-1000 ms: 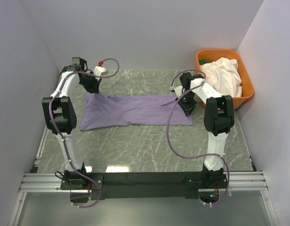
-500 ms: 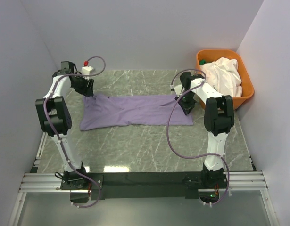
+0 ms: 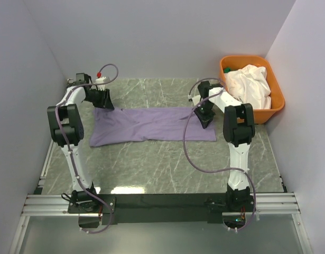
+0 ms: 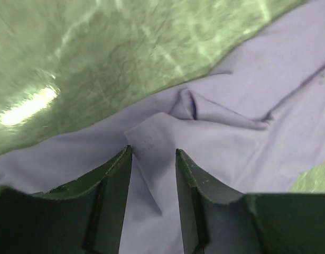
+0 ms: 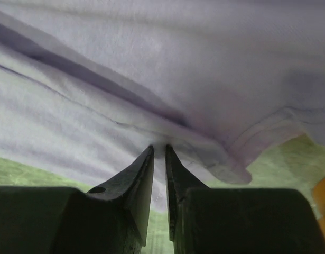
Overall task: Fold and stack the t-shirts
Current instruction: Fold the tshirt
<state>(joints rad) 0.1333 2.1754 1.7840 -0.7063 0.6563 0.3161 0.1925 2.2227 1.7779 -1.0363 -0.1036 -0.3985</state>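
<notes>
Lavender t-shirt (image 3: 151, 124) lies flat on the table (image 3: 162, 164); the white t-shirt (image 3: 252, 84) sits heaped in the orange tub (image 3: 279, 103). Your left gripper (image 4: 152, 153) stands with fingers spread astride a stitched hem at the shirt's far left corner, while your right gripper (image 5: 158, 149) pinches a ridge of lavender cloth near its right end.

Left arm (image 3: 65, 126) reaches to the far left, elbow raised; left gripper (image 4: 151, 153) points down, jaws standing apart; right arm (image 3: 237, 125) bends far and inward; right gripper (image 5: 159, 149) tilts down, jaws nearly together, pinching the purple shirt (image 5: 151, 63)
</notes>
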